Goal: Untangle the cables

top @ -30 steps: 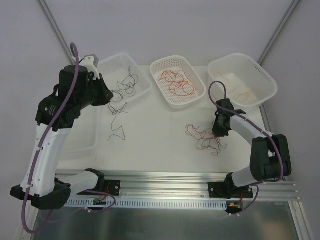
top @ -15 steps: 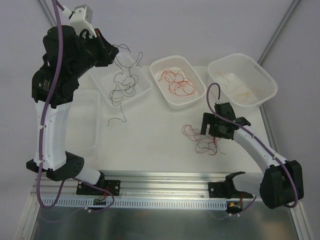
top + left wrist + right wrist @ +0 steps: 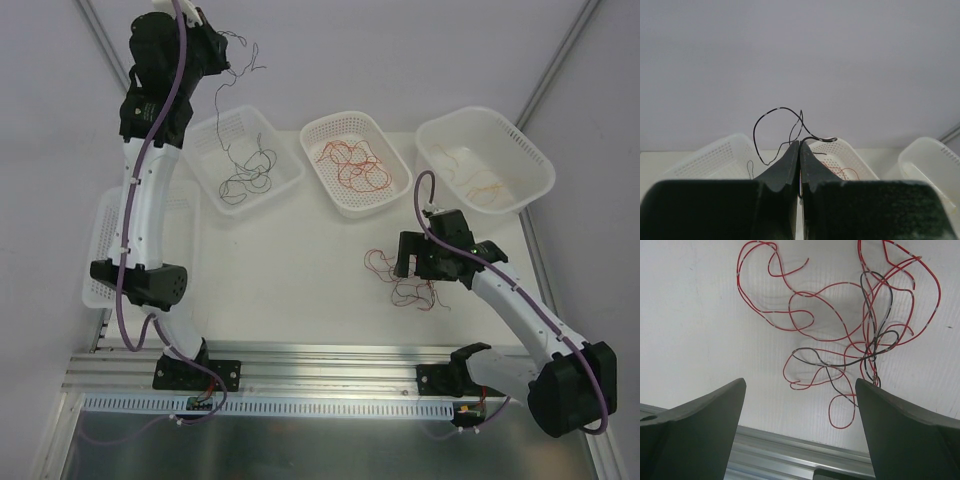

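Black in colour, the hair-thin wire (image 3: pixel 781 108) is pinched between the pressed-together fingers of the left pincer (image 3: pixel 799 145). That pincer is raised high above the far-left white perforated plastic basket (image 3: pixel 296 172), and the strand dangles towards the loose black wires (image 3: pixel 245 185) lying in it. The right pincer (image 3: pixel 801 385) is spread wide and empty. It hovers just above the tangle of red and black wires (image 3: pixel 870 352) on the near right of the white worktop (image 3: pixel 300 270).

Dropping the held strand well means bringing it down until its trailing end hangs inside the basket walls, and only then letting go. At the tangle, the right pincer would do best to close on a single strand near a free end, away from the knot where the loops cross. A slow lift should then let the other strands slide off.

There are four white baskets. Three stand in a row along the far edge, and the fourth sits at the left edge, partly hidden by the left arm. The middle basket (image 3: pixel 392 150) holds red and orange wires, and the far-right basket (image 3: pixel 530 160) holds pale orange ones. In the tangle, one black strand shows clearly among several red ones, but they overlap too much to count exactly.
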`<state>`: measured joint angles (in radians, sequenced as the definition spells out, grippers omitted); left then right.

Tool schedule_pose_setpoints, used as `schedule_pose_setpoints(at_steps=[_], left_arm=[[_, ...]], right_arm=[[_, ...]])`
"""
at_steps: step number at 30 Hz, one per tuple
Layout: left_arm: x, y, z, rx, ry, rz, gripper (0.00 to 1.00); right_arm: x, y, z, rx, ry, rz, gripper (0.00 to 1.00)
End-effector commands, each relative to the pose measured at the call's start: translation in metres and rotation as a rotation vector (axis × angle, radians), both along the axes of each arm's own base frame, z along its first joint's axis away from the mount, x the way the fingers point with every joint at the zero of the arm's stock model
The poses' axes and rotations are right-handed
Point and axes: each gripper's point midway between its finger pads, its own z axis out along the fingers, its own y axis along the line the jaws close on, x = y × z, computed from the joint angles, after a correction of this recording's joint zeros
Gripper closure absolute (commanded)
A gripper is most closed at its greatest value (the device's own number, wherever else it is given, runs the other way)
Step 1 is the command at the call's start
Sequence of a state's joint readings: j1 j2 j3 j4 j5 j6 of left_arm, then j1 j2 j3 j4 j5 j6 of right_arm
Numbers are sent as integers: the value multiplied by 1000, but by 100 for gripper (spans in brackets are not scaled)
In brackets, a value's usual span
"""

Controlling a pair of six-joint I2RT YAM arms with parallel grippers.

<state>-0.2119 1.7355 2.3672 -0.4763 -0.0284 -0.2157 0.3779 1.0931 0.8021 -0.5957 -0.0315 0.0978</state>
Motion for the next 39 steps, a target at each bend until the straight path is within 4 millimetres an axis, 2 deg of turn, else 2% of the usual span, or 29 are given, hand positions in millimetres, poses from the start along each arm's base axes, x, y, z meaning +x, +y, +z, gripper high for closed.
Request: schedule_pose_setpoints(at_steps=[1, 4, 6, 7, 8, 10, 11, 12, 13, 16, 17, 19, 20, 21, 22, 23, 27, 28, 29, 30, 31, 33, 34, 36, 37, 39], left_arm=[[36, 9, 6, 14, -86, 29, 100], [70, 14, -39, 29, -9, 54, 100], [92, 19, -88, 49, 88, 82, 97], [98, 21, -104, 57, 115, 93, 94], [104, 24, -133, 69, 173, 106, 92], [109, 28, -163, 85, 233, 120, 91], [109, 30, -183, 97, 276, 125, 87], [105, 31, -186, 103, 285, 126, 82], [103, 31, -192, 105, 299, 124, 61], [86, 29, -195, 100, 318, 103, 29], [74, 29, -190, 93, 316, 94, 16], [59, 28, -185, 64, 317, 89, 6], [43, 27, -183, 51, 318, 73, 1], [34, 26, -183, 32, 324, 65, 1], [24, 24, -199, 25, 361, 53, 1], [8, 25, -188, 8, 343, 47, 1], [-41, 4, -208, -75, 406, -78, 1], [-53, 1, -230, -106, 462, -90, 1], [-69, -3, -222, -127, 444, -118, 1], [-79, -9, -227, -147, 463, -154, 1], [-95, -11, -237, -154, 483, -170, 1], [-112, -14, -244, -167, 502, -195, 1], [-126, -16, -250, -170, 516, -218, 1], [-140, -18, -255, -176, 529, -234, 1], [-152, -19, -260, -176, 538, -249, 1], [-163, -20, -267, -183, 554, -256, 1]], right_arm=[[-7, 1, -3, -1, 20, 33, 4], [-7, -1, -9, -16, 35, 33, 4], [-7, -1, -11, -22, 39, 36, 4], [-6, -1, -12, -27, 44, 34, 4], [-5, -1, -13, -31, 44, 34, 4], [-2, -2, -11, -42, 40, 37, 5], [-1, -3, -11, -50, 41, 33, 4], [0, -4, -10, -55, 38, 35, 4], [0, -5, -9, -61, 37, 35, 5], [4, -10, -7, -87, 26, 10, 4], [6, -12, -7, -99, 22, -3, 4], [6, -17, -8, -114, 30, -39, 4], [8, -21, -9, -133, 26, -59, 4], [8, -22, -12, -142, 39, -71, 4], [8, -23, -15, -144, 50, -91, 5], [8, -23, -19, -149, 64, -95, 5], [8, -14, -37, -130, 121, -88, 6], [9, -9, -44, -137, 139, -74, 6], [9, -6, -47, -138, 147, -71, 6], [10, -2, -49, -135, 153, -59, 7], [10, 11, -53, -110, 165, -33, 7], [11, 31, -53, -70, 163, -1, 7], [8, 54, -54, -33, 172, 59, 7], [5, 77, -51, -12, 169, 111, 8], [3, 100, -43, -6, 147, 178, 8], [-2, 121, -41, -10, 146, 240, 8]])
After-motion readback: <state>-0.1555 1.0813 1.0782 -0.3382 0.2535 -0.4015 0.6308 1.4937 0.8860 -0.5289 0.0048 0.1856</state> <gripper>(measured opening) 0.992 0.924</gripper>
